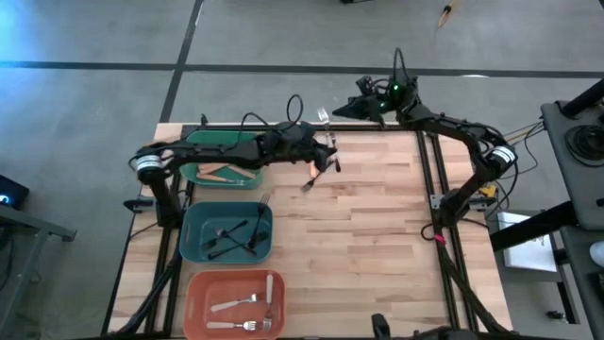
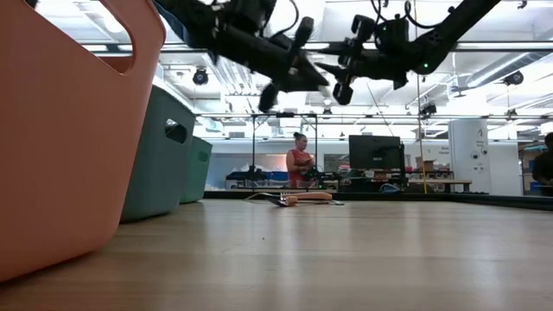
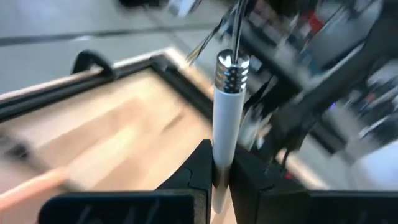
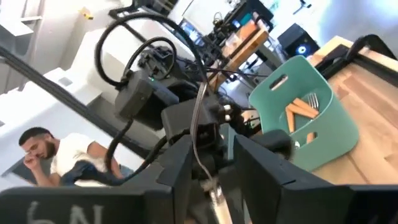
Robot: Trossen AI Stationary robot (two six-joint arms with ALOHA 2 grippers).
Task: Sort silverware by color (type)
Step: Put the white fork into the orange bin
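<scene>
From above, the table (image 1: 377, 236) has three bins down its left edge. The green bin (image 1: 222, 161) is at the far left corner and has orange-pink forks (image 1: 225, 173) in it. The teal bin (image 1: 226, 232) is next and holds black forks (image 1: 231, 236). The salmon bin (image 1: 231, 304) is at the near left corner with white-handled forks (image 1: 247, 302) inside. The left gripper (image 1: 326, 142) is up in the air near the middle of the far edge. It is clamped on a white-handled fork (image 1: 325, 121). The right gripper (image 1: 351, 110) is just beside it, at the fork's other end, with its fingers a little apart. One orange-pink fork (image 1: 311, 175) lies on the wood near the far edge, below the left gripper.

From table height, both grippers hang close together high above the table. The left gripper (image 2: 302, 73) and the right gripper (image 2: 333, 78) almost meet. The orange-pink fork (image 2: 307, 198) lies flat far back on the wood. The three bins stand in a row at the left. A person (image 2: 300, 160) stands in the room behind.

The left wrist camera shows the dark fingers (image 3: 199, 171) pressed tight on the fork's white handle (image 3: 225, 118).

The right wrist camera shows its own fingers (image 4: 177, 165) spread apart, with the fork's thin metal part (image 4: 198, 134) between them. The green bin (image 4: 301, 115) with orange-pink forks is beyond. A person (image 4: 59, 158) sits in the room.
</scene>
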